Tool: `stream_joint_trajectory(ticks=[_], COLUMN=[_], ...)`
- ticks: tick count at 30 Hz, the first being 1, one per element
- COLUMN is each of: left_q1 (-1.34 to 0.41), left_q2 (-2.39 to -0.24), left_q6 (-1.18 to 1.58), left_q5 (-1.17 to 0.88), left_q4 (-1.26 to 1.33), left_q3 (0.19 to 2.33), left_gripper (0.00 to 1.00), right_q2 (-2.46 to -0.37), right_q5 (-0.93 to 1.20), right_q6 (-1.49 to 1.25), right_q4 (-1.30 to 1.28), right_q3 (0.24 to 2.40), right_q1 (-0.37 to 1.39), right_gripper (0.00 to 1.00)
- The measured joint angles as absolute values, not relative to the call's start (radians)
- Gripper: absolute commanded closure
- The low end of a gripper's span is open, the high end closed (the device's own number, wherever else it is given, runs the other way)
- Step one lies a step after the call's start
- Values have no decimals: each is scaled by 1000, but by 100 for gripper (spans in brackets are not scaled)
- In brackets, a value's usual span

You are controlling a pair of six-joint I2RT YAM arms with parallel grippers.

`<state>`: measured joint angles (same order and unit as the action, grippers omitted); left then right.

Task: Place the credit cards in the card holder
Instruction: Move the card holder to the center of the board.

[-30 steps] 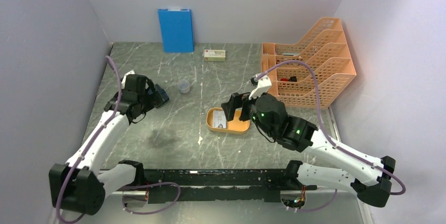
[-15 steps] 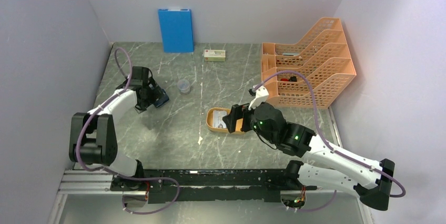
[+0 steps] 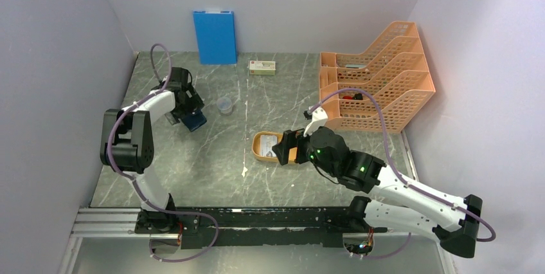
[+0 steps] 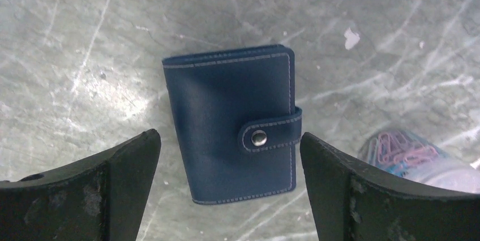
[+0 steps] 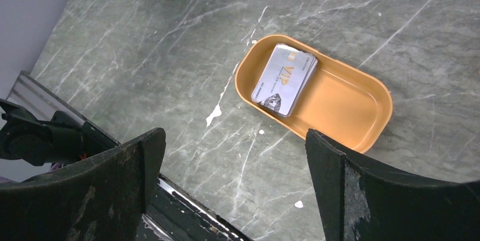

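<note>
Swinging in: left gripper (image 4: 229, 139), jaws wide, now above card holder (image 4: 226, 99).

left arm elbow-up | left gripper (image 3: 187, 110) jaws wide apart, facing down | right arm bent | right gripper (image 3: 285, 146) jaws wide apart

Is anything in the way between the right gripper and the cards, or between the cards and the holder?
Nothing blocks the open right gripper from the cards, lying uncovered in the tray. The holder, though, is snapped shut under the open left gripper.
</note>
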<state>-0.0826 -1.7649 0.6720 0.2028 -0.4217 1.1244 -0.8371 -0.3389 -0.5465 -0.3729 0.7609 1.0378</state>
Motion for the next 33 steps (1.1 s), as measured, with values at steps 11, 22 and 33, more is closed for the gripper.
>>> stream_joint_trajectory(ticks=[11,22,33], left_q1=[-111,-138,-299], left_q2=[-1880,-1730,-1333], left_q6=[617,606,685], left_q5=[283,268,194], left_q4=[-443,-349,-373], left_q3=[1217,1025,649], left_gripper=[15,46,43], right_q2=[-859,-860,-872], right_q5=[-331,-329,-286], right_q6=[-546,-550,-574], right_q4=[-380,-380,-355], right_q3=[772,775,752], right_q1=[1038,1038,1038], right_gripper=[2,3,5])
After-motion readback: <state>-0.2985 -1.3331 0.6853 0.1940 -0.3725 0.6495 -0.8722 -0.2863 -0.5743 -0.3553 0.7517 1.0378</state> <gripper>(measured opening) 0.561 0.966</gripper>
